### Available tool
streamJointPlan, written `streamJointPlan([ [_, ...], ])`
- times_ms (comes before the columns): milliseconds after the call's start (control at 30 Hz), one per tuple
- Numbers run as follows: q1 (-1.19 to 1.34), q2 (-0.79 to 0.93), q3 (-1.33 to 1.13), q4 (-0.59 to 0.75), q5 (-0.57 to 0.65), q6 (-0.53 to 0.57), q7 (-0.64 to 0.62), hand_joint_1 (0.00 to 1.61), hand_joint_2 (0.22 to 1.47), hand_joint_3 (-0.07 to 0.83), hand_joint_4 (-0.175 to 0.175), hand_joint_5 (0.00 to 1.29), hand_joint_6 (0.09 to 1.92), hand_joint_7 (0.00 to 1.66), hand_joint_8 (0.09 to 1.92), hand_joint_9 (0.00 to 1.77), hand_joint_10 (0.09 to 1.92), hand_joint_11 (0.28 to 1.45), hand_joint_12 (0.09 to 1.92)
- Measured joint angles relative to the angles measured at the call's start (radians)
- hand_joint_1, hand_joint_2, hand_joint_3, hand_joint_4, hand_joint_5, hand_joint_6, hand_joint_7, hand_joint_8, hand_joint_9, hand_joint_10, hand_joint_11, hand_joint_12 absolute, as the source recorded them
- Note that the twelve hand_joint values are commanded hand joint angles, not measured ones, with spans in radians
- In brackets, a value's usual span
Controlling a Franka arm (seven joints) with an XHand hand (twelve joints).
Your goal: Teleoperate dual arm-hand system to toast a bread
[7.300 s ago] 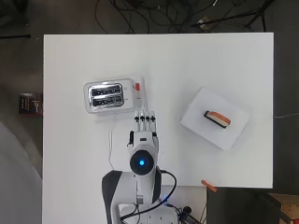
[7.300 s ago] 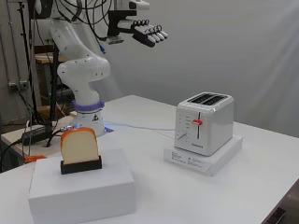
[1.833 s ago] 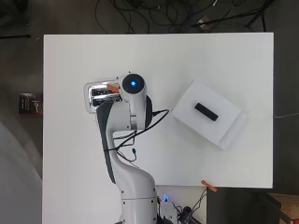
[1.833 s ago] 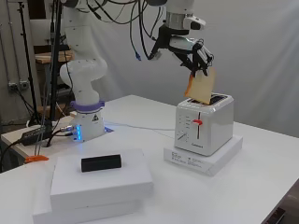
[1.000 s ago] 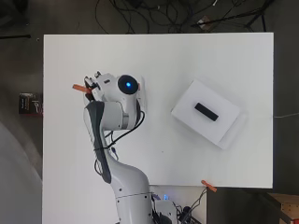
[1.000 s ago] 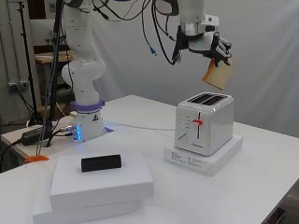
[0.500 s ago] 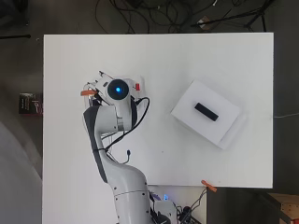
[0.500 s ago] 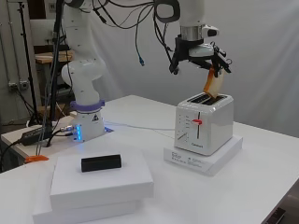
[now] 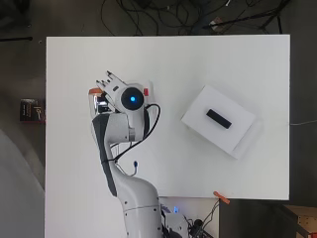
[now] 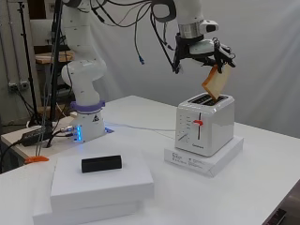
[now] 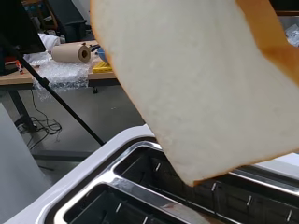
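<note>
The hand (image 10: 213, 51) is up over the toaster (image 10: 205, 123) with its fingers curled round the top of a slice of bread (image 10: 216, 82), pinching it so that it hangs tilted, lower corner down. In the side view that corner sits just above the toaster's top, near one of the slots; whether it has already touched the rim cannot be told. The wrist view shows the slice (image 11: 196, 88) close over the open slots (image 11: 140, 196), its bottom corner above the slot with the wire guides, not yet inside. The toaster stands on a flat white box (image 10: 205, 158) on the tabletop (image 10: 262, 187), with its red lever (image 10: 198, 123) still up. Well apart from it, another white box (image 10: 101, 185) carries a small black holder (image 10: 101, 164), which is empty. From overhead the arm covers most of the toaster, so little can be judged there. The step in hand looks like the insertion itself: bread carried and being lined up. The next move probably calls for turning the slice until it stands parallel with the slot, lowering it straight in, then letting go and pressing the lever down.
</note>
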Motion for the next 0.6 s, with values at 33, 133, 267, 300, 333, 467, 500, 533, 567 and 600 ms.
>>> streamJointPlan([
  [33,-0.001,0.006,0.0,0.005,0.002,-0.005,-0.01,1.21,1.22,0.0,-0.175,0.6,1.41,1.0,1.06,1.34,0.09,0.79,0.09],
  [133,-0.002,0.023,0.003,0.018,0.0,-0.013,-0.033,1.22,1.21,-0.001,-0.175,0.62,1.39,1.02,1.03,1.35,0.09,0.79,0.09],
  [267,-0.001,0.027,0.027,0.009,-0.025,-0.003,0.008,1.22,1.19,-0.001,-0.175,0.65,1.41,1.05,0.93,1.33,0.09,0.78,0.09],
  [300,-0.001,0.031,0.034,0.01,-0.029,-0.006,0.02,1.22,1.19,-0.001,-0.175,0.65,1.41,1.05,0.91,1.32,0.09,0.77,0.09],
  [333,-0.001,0.037,0.04,0.017,-0.033,-0.01,0.026,1.22,1.19,-0.001,-0.175,0.66,1.41,1.06,0.89,1.32,0.09,0.77,0.09],
  [467,0.0,0.073,0.074,0.063,-0.038,-0.048,0.032,1.23,1.18,-0.001,-0.175,0.68,1.38,1.08,0.88,1.34,0.09,0.77,0.09],
  [500,-0.001,0.082,0.078,0.073,-0.038,-0.059,0.031,1.23,1.18,-0.001,-0.175,0.68,1.36,1.08,0.89,1.36,0.09,0.78,0.09],
  [533,-0.001,0.088,0.082,0.078,-0.039,-0.067,0.031,1.23,1.17,-0.001,-0.175,0.68,1.34,1.08,0.9,1.38,0.09,0.79,0.09],
  [567,-0.001,0.091,0.084,0.083,-0.042,-0.071,0.032,0.89,1.15,-0.002,-0.125,0.6,0.96,0.98,0.65,1.26,0.09,0.73,0.09],
  [600,0.002,0.091,0.081,0.084,-0.052,-0.071,0.036,0.51,1.06,-0.01,-0.07,0.53,0.58,0.81,0.38,1.02,0.09,0.62,0.09],
])
